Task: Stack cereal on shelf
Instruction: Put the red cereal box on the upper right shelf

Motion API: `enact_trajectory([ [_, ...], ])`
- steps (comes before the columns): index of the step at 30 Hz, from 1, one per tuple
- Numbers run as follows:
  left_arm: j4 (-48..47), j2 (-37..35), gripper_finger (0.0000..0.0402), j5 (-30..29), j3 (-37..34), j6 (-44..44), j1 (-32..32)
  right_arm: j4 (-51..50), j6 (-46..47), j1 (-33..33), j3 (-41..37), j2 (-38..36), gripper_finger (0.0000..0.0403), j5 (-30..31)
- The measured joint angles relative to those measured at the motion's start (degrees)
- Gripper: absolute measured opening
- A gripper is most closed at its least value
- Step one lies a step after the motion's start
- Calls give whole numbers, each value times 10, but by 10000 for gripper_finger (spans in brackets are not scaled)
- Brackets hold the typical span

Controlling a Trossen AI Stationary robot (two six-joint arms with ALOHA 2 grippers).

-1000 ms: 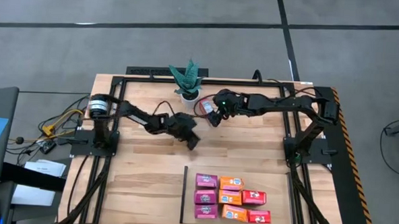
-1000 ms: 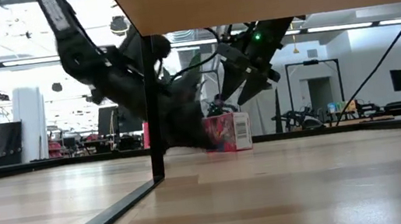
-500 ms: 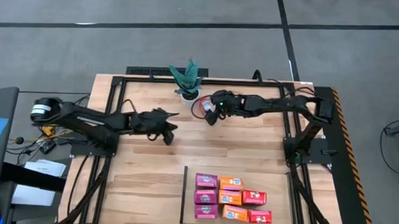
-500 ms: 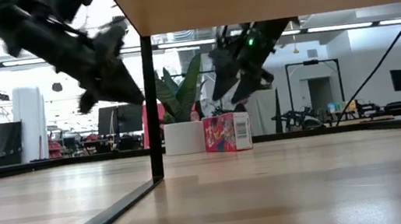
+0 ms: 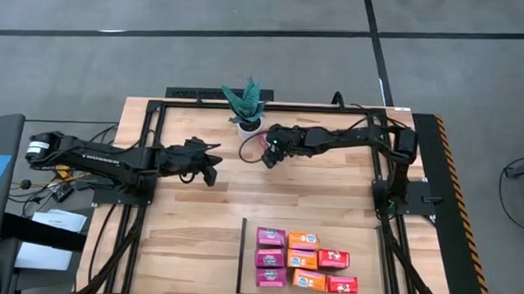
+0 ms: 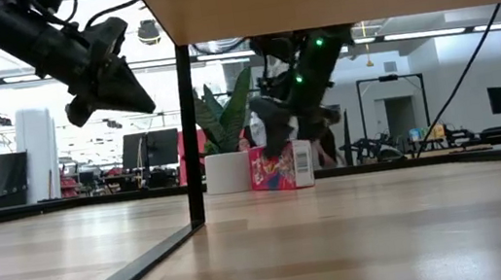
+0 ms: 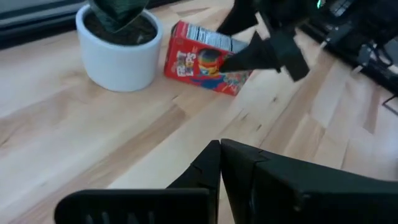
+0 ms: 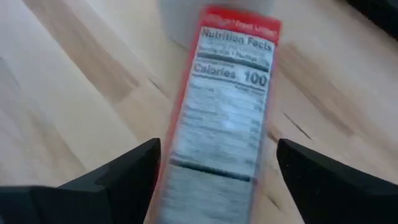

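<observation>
Since a moment ago the open right hand (image 5: 268,156) has dropped to straddle the red cereal box (image 7: 205,66) at the plant pot's (image 7: 119,53) four o'clock, while the closed left hand (image 5: 210,169) drew back toward nine o'clock.

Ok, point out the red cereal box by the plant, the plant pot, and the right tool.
red cereal box (image 7: 202,65), left wrist view, printed front.
plant pot (image 7: 121,59), left wrist view, white wall.
right tool (image 8: 214,165), right wrist view, between its open fingertips.

Plant, table and floor around me

A potted green plant (image 5: 246,105) in a white pot (image 7: 121,51) stands at twelve o'clock on my slatted wooden tabletop (image 5: 188,223). Cables (image 5: 75,161) trail at nine o'clock, and grey floor (image 5: 160,54) surrounds the table.
</observation>
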Motion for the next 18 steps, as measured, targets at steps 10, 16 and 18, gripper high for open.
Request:
enact_trajectory([
  [10,-14,2,0,-5,0,2,-3,-23,-7,-3,38,1,214,-8],
  [16,-15,2,0,-6,0,3,-3,-31,-14,-6,38,0,143,-32],
  [18,-15,2,0,-6,0,4,-3,-33,-17,-6,37,-4,128,-38],
])
